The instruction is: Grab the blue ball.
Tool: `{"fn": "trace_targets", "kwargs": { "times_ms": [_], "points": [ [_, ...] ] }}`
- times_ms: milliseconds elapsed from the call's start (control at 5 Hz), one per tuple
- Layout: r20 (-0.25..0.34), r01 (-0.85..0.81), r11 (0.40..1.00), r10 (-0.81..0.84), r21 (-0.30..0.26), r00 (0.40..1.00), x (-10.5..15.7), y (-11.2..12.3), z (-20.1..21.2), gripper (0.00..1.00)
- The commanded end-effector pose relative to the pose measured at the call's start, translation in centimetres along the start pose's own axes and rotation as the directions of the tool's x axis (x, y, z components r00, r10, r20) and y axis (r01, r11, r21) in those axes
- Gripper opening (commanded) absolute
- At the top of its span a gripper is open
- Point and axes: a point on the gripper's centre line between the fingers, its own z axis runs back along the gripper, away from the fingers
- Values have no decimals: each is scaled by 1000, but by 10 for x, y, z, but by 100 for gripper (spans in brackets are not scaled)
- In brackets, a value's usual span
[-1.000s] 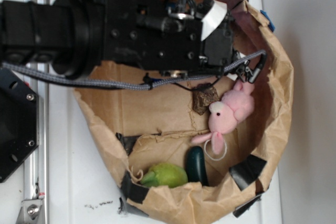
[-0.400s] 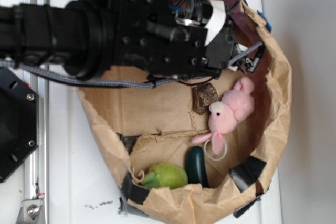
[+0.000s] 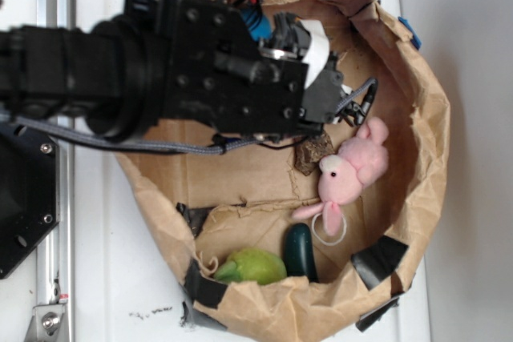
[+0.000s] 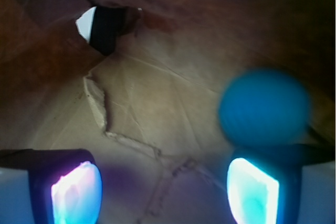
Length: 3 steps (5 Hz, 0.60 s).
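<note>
The blue ball (image 4: 264,106) lies on the brown paper floor of the bag (image 3: 425,118), at about two o'clock in the wrist view, just above the right-hand finger pad (image 4: 251,192) and outside the gap between the pads; in the exterior view the arm partly hides it. Our gripper (image 4: 163,190) stands wide open and holds nothing. To take it well, we judge we should shift toward three o'clock until the ball sits midway between the pads, then advance and close gently, since a round ball may roll off a one-sided touch.
</note>
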Motion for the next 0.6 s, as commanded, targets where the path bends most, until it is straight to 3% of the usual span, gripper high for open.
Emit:
{"fn": "trace_targets", "kwargs": {
  "times_ms": [0,400],
  "points": [
    [47,-28,999,30,-40,998,8,0,11,100],
    [39,-76,996,74,38,996,8,10,2,100]
  ]
}}
